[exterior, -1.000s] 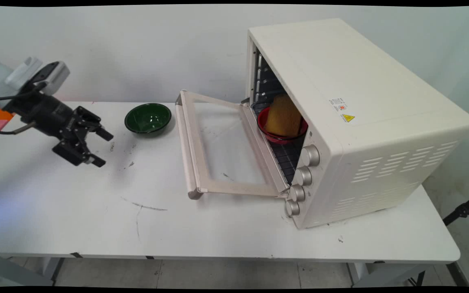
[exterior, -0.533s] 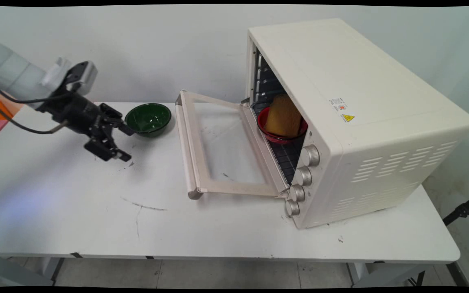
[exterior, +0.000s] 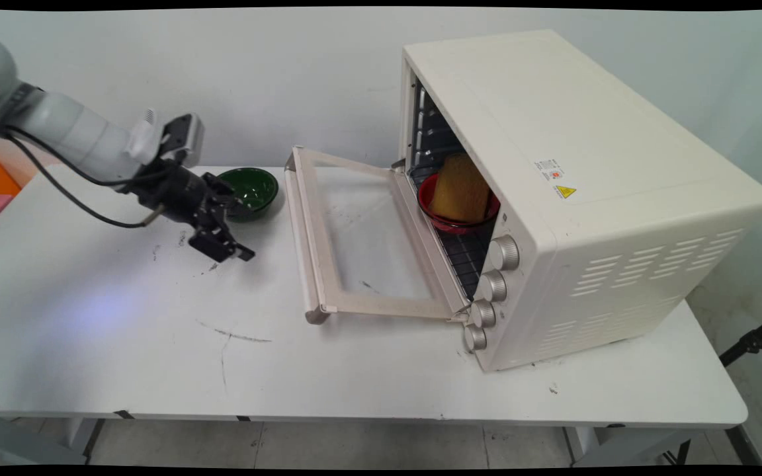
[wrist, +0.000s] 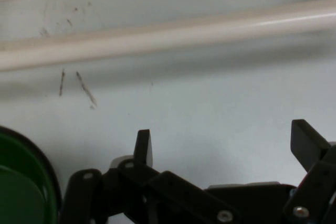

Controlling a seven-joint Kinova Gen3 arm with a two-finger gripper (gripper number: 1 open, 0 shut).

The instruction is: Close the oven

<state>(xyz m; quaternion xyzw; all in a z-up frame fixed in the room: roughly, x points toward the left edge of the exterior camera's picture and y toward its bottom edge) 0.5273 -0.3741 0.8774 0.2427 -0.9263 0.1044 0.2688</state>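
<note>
Empty-handed so far: end effector spread open just above the table, holding nothing. Green bowl close beside, apart from the fingers; toaster oven well ahead, door dropped open, red bowl with a yellow-brown object on the rack.

You are looking at white table, scuffed, dark scratch marks showing left of centre. Green bowl is sitting on it toward far edge, left of oven door; in hand view bowl is showing at lower left corner. Cream oven is standing on right half, angled, its door hanging open toward bowl, free edge lying just above tabletop. Bowl and door edge are sitting near each other, not touching.
</note>
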